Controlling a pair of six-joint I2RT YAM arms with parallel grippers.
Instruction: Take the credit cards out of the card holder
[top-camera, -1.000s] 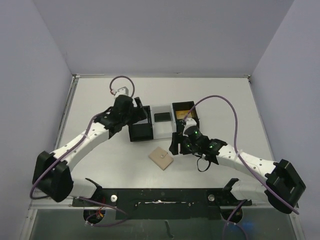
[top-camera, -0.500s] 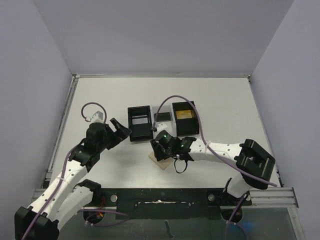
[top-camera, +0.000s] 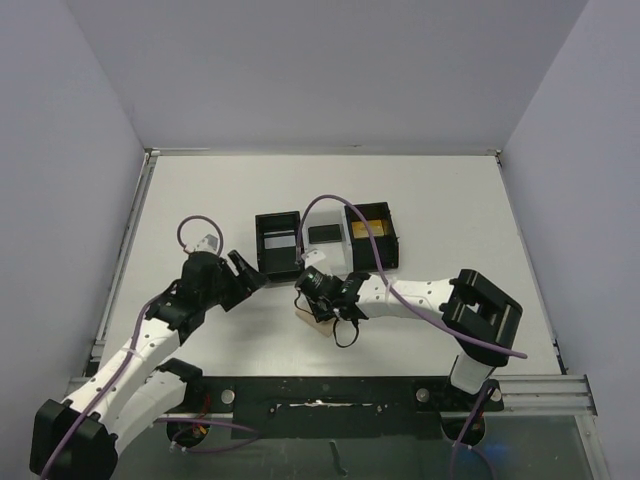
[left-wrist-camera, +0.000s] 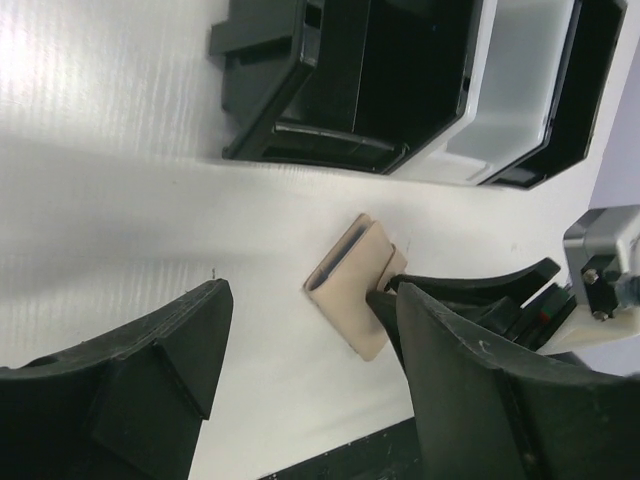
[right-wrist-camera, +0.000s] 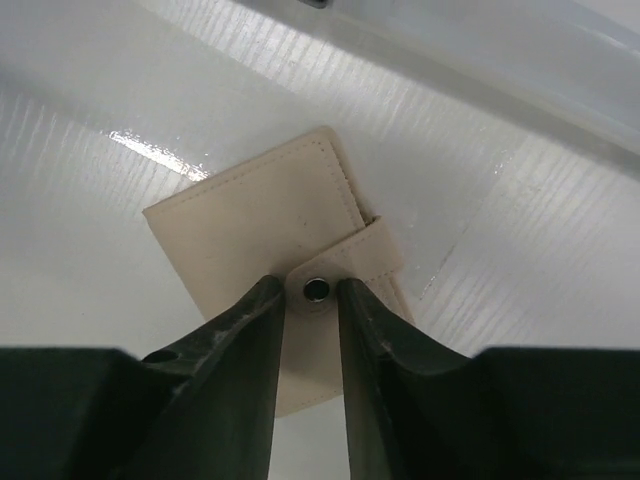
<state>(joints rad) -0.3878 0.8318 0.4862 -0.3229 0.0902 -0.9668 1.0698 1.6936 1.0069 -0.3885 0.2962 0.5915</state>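
While the job is looking barely begun, the white worktop (top-camera: 440, 200) is carrying everything. The black tray (top-camera: 262, 250) at its far middle is showing something flat in each of its three compartments, though whether any is a card is not telling from here. The left tool (top-camera: 246, 270) is hovering near the tray's front corner with its fingers spread wide and nothing between them, apart from the card holder (right-wrist-camera: 250, 230). The right tool (top-camera: 312, 292) is hanging over that holder, which is lying flat on the worktop just in front of the tray. Its fingers are standing narrowly apart on either side of the strap (right-wrist-camera: 375, 245), and whether they are pinching it cannot be told. The strap is sitting over the snap (right-wrist-camera: 317, 290), so the holder is judged fastened, leaving unsnapping, unfolding and drawing out the cards all to do. The worktop is showing a glossy, finely ribbed surface, and the tray is looking like rigid, straight-walled plastic. The holder is reading as a matt tan square with stitched edges, and the snap is glinting as a small metal ring.
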